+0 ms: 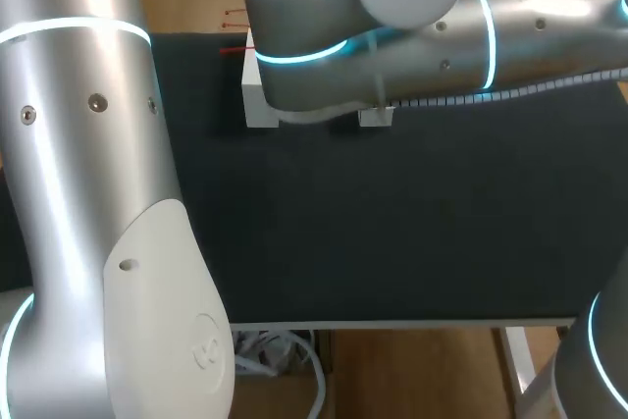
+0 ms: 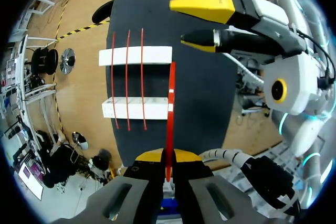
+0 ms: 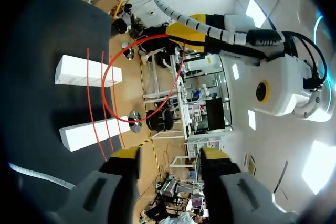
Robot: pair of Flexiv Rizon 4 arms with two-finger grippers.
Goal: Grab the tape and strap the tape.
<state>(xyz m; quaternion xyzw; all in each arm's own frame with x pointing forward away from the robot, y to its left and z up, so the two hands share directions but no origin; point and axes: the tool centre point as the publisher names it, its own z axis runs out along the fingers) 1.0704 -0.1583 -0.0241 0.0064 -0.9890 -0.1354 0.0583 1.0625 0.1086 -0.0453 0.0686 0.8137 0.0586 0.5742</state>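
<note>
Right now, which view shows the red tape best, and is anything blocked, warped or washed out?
Head view: my right arm hides most of the white blocks. Left wrist view: evenly lit and sharp, red tape edge-on in the left gripper. Right wrist view: strong fisheye curving, but the tape's loop reads clearly.

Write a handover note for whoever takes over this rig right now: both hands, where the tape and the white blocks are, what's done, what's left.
Left hand: shut on a red tape strip, which curls into a loop ahead of it.
Right hand: open, empty, to the right of the left hand.
The left white block and right white block lie parallel and apart on the black mat. Three red strips already lie across both.
Done: tape grabbed, three strips in place.
Left: probably lay the held strip across the blocks beside the others.
</note>
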